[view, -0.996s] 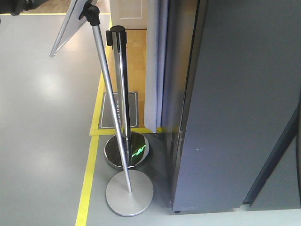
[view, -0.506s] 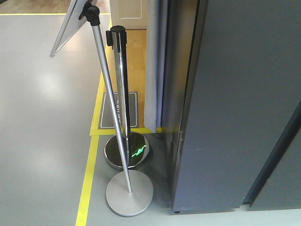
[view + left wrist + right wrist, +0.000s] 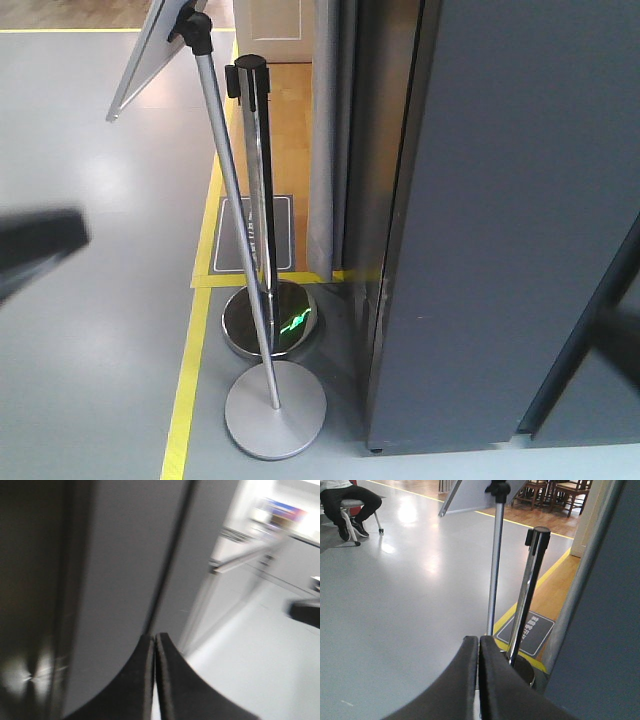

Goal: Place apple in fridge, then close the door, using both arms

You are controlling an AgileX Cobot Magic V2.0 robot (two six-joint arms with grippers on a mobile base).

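Both grippers, left gripper (image 3: 155, 645) and right gripper (image 3: 479, 647), are being held pressed together and empty, the right one beside the dark fridge (image 3: 520, 220); the apple is nowhere seen, presumably shut inside.

Left hand (image 3: 155, 645): both black fingers pressed together along their full visible length, only a hairline seam between them, nothing held. The view is blurred. The fingertips are well away from the fridge's dark grey face.

Right hand (image 3: 479, 647): fingers likewise closed flat against each other, empty, with the fridge just to its right.

Front view: a blurred black arm section (image 3: 35, 250) enters at the left edge, well left of the fridge; it is the left arm.
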